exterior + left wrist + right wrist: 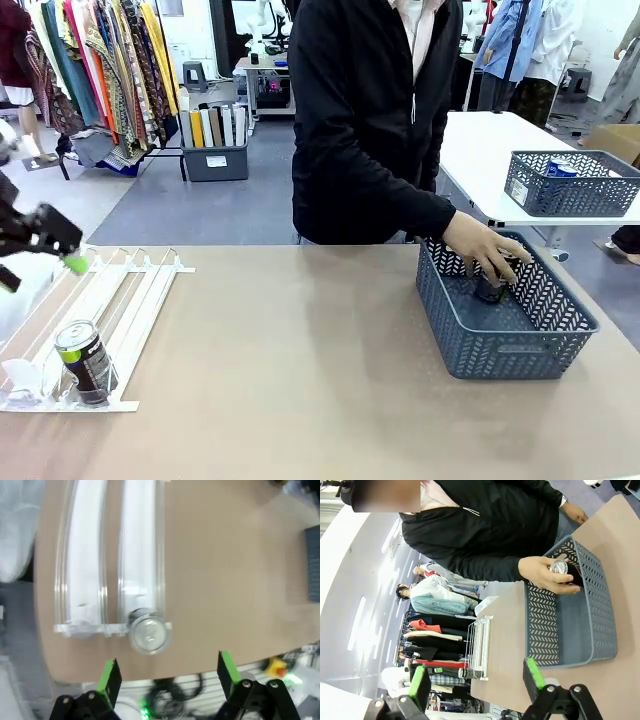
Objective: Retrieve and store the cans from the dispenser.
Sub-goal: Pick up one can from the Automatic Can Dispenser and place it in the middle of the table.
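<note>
The white wire-rail dispenser (120,295) lies at the table's left. One dark can (85,360) stands at its near end against the clear stops. My left gripper (60,250) hovers high near the rack's near end. In the left wrist view it (167,672) is open, with the can's silver top (148,632) below between the green pads. At the right, a person's hand (485,245) holds another dark can (490,288) inside the grey lattice basket (520,345). My right gripper (476,680) is open and empty, high above the table, looking at the basket (585,625) and the held can (560,569).
A second grey basket (570,190) with blue cans stands on a white table behind at the right. The person in a black jacket stands at the far edge. The middle of the brown table (300,360) is bare. Clothes racks stand in the background.
</note>
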`<state>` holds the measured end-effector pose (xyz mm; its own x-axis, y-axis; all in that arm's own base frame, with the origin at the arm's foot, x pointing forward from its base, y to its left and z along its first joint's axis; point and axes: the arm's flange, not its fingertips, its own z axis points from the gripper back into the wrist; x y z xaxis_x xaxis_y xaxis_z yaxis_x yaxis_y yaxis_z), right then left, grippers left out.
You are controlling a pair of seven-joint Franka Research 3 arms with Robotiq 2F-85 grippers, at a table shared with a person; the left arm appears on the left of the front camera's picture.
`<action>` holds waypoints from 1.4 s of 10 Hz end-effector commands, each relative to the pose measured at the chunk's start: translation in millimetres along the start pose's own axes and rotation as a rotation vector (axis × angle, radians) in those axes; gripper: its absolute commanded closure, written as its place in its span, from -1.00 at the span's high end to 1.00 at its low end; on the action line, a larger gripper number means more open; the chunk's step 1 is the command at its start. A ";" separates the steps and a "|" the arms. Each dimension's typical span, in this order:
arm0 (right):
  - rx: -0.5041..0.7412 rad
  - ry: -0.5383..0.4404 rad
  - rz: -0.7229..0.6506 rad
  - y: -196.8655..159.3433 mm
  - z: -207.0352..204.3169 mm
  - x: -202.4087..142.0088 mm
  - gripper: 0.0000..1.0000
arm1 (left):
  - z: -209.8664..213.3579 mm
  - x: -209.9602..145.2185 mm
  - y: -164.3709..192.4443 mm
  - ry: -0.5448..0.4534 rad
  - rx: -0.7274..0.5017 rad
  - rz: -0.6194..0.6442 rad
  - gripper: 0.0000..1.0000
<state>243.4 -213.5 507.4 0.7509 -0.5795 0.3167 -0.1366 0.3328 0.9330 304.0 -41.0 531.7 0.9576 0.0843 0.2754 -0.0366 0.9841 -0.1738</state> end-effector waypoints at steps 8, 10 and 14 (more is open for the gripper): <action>0.027 -0.015 0.021 1.1 -1.9 1.2 1.00 | -41.1 10.2 -19.1 0.095 0.181 -0.076 1.00; 0.027 -0.015 0.021 1.1 -1.9 1.2 1.00 | -70.8 21.4 -18.1 0.185 0.163 -0.066 1.00; 0.027 -0.015 0.021 1.1 -1.9 1.2 1.00 | -123.2 36.3 -15.1 0.331 0.137 -0.037 1.00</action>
<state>243.3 -213.5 507.4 0.7509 -0.5795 0.3169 -0.1368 0.3329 0.9330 365.8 -69.6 425.4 0.9996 -0.0088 -0.0286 0.0082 0.9998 -0.0202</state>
